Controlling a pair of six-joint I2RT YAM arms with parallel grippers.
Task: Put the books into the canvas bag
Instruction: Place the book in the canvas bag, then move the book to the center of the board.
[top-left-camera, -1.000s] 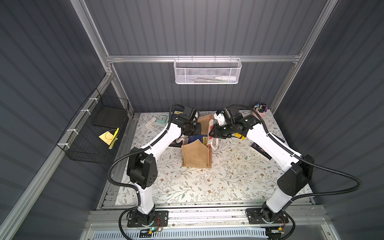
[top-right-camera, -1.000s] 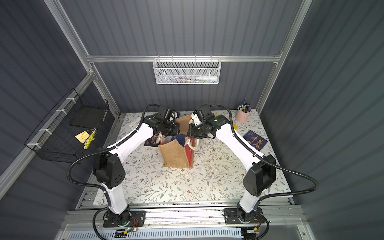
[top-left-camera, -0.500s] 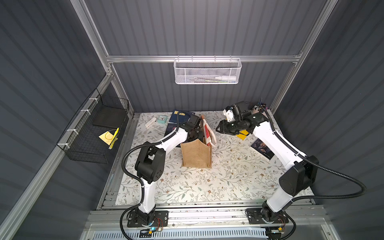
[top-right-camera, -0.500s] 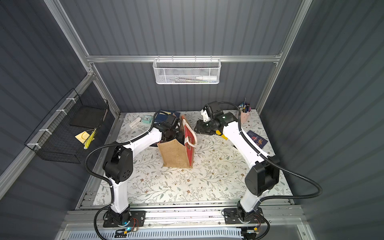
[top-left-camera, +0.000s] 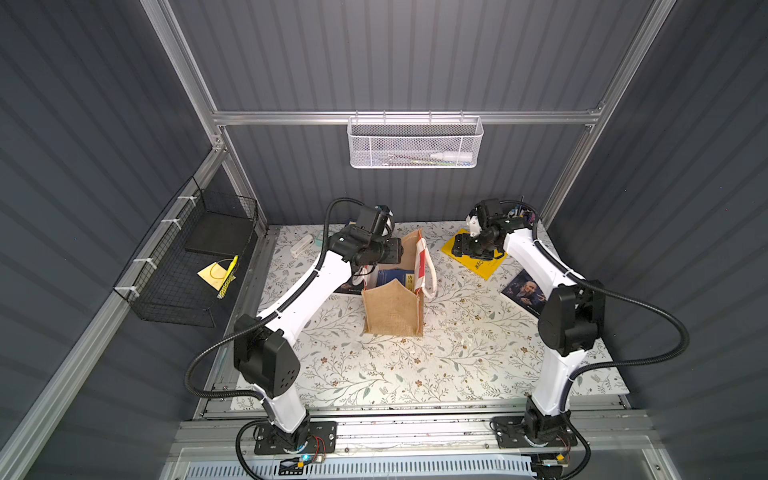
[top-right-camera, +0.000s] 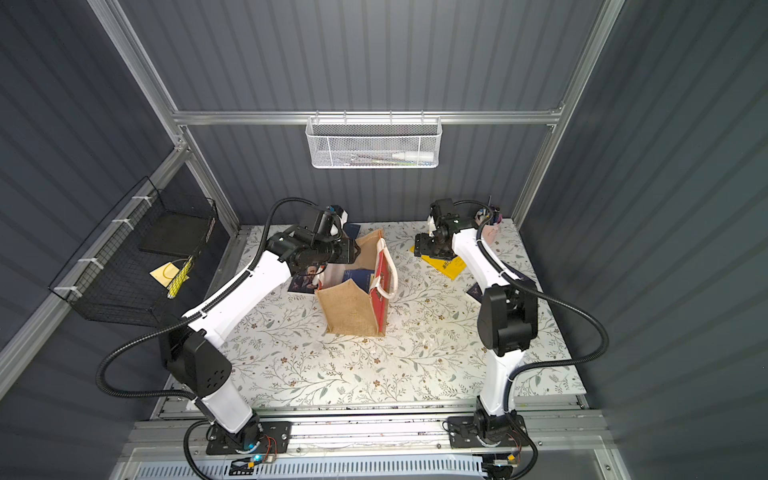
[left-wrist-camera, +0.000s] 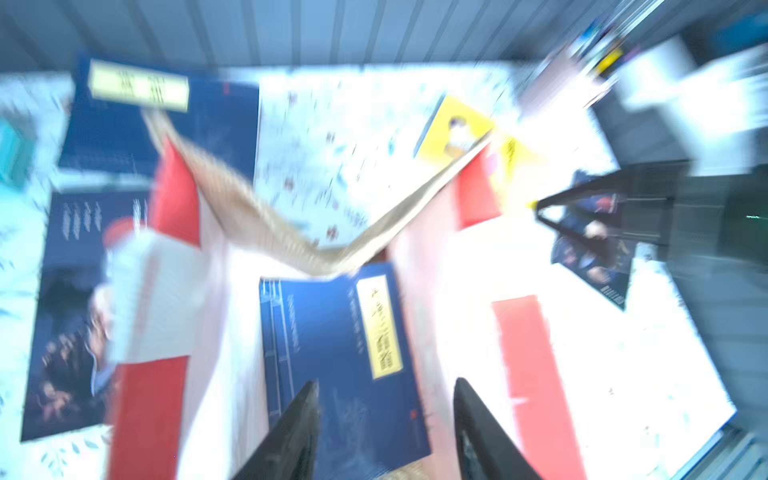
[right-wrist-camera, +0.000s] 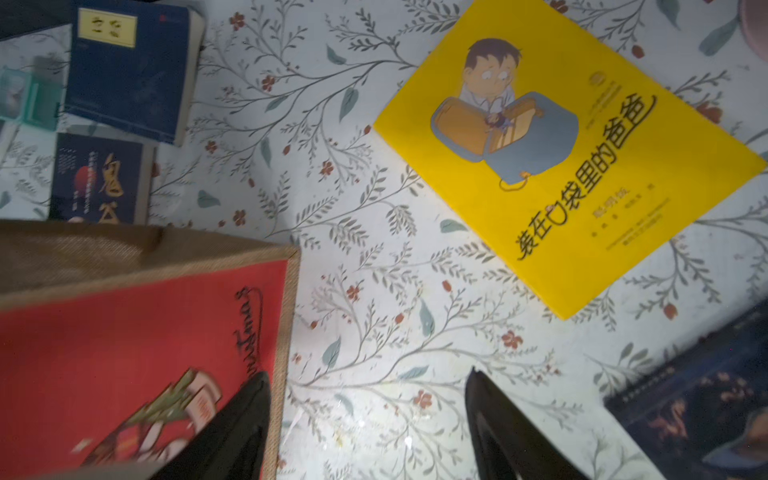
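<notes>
The canvas bag (top-left-camera: 392, 311) stands upright mid-table, tan in front with red sides and white handles. A navy book (top-left-camera: 395, 276) with a yellow label leans inside it, also in the blurred left wrist view (left-wrist-camera: 332, 345). My left gripper (left-wrist-camera: 384, 384) hangs open above that book, over the bag's mouth (top-left-camera: 392, 253). My right gripper (right-wrist-camera: 368, 374) is open and empty over bare cloth, between the bag (right-wrist-camera: 124, 332) and the yellow book (right-wrist-camera: 561, 145), at the back right (top-left-camera: 461, 247). Other books lie flat: a navy one (right-wrist-camera: 124, 70) and dark portrait ones (top-left-camera: 525, 291) (top-right-camera: 305, 282).
A black wire basket (top-left-camera: 187, 266) holding a yellow sheet (top-left-camera: 214, 274) hangs on the left wall. A white mesh basket (top-left-camera: 415, 143) hangs on the back wall. A pen cup (top-right-camera: 490, 230) stands in the back right corner. A mint clock (right-wrist-camera: 25, 99) sits at the back left.
Both grippers have opened. The right arm has swung from the bag's mouth to the back right, over the yellow book. The navy book now rests in the bag, free of the left jaws.
</notes>
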